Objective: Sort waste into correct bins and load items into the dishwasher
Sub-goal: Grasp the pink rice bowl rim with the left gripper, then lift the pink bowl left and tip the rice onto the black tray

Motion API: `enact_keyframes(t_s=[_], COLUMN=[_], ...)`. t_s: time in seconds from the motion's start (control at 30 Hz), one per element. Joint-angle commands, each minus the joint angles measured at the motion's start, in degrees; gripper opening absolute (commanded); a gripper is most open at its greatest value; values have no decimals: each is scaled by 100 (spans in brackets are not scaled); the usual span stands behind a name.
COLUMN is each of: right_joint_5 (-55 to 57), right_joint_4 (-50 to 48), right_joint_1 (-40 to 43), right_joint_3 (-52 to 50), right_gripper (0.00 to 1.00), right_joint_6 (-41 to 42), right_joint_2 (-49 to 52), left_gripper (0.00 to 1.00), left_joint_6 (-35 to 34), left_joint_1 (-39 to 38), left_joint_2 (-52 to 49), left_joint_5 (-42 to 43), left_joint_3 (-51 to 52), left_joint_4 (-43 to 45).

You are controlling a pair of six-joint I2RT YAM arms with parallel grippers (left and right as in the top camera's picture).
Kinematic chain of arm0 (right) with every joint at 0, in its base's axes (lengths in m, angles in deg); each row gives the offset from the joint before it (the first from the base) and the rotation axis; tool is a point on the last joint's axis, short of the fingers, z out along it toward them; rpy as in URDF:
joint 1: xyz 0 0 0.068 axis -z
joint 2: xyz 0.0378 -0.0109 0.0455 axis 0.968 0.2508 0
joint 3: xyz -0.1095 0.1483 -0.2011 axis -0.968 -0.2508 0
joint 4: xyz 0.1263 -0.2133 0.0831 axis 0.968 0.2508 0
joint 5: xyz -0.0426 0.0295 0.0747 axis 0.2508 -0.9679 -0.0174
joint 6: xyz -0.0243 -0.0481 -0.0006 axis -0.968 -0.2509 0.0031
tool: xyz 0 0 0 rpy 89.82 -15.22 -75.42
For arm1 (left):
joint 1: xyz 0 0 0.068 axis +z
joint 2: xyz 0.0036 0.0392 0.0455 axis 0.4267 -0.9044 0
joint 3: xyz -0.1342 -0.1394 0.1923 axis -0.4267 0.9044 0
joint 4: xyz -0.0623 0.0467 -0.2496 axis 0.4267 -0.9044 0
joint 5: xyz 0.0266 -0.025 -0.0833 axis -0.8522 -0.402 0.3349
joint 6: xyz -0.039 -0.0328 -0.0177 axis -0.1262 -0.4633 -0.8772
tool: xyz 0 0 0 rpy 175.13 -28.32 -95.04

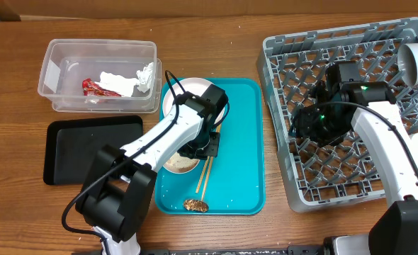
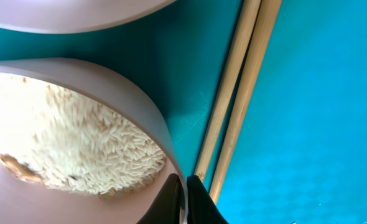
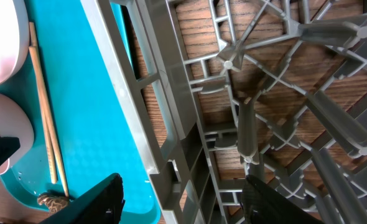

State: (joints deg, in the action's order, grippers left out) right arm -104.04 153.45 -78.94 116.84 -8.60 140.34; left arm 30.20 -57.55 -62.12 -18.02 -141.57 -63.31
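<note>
A white bowl (image 1: 181, 164) holding rice (image 2: 90, 143) sits on the teal tray (image 1: 241, 142). My left gripper (image 1: 202, 145) is shut on the bowl's rim (image 2: 186, 199), one finger inside and one outside. A pair of wooden chopsticks (image 1: 205, 177) lies on the tray just right of the bowl (image 2: 239, 93). A second, empty white bowl (image 1: 188, 95) stands behind it. A brown food scrap (image 1: 195, 205) lies at the tray's front. My right gripper (image 1: 312, 124) is open and empty, straddling the left wall of the grey dish rack (image 3: 180, 186).
The grey dish rack (image 1: 294, 57) fills the right side, with a white cup (image 1: 416, 62) at its far right corner. A clear bin (image 1: 53, 57) at the back left holds a red wrapper (image 1: 92, 86) and white tissue (image 1: 127, 81). A black tray (image 1: 81, 149) lies in front of it.
</note>
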Motion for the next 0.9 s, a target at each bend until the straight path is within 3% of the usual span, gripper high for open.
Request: enact_keyframes(t_s=[0.0, 0.37, 0.6, 0.87], right_joint_5=[-44, -42, -35, 275], right_joint_4=[-9, 37, 50, 140], right_joint_1=[-33, -33, -33, -33], right_joint_3=[-7, -7, -7, -7], right_gripper=[63, 63, 63, 63], right_joint_6=[-35, -39, -42, -39], right_joint_2=[-17, -17, -17, -17], left_gripper=[4, 4, 4, 4], left_joint_6=[-39, -87, -142, 188], left_joint_1=[-42, -33, 24, 903], left_joint_2=[-42, 42, 728, 1617], left_joint_5=[-105, -153, -446, -332], left_joint_3=[15, -85, -367, -367], left_joint_4=[22, -238, -564, -863])
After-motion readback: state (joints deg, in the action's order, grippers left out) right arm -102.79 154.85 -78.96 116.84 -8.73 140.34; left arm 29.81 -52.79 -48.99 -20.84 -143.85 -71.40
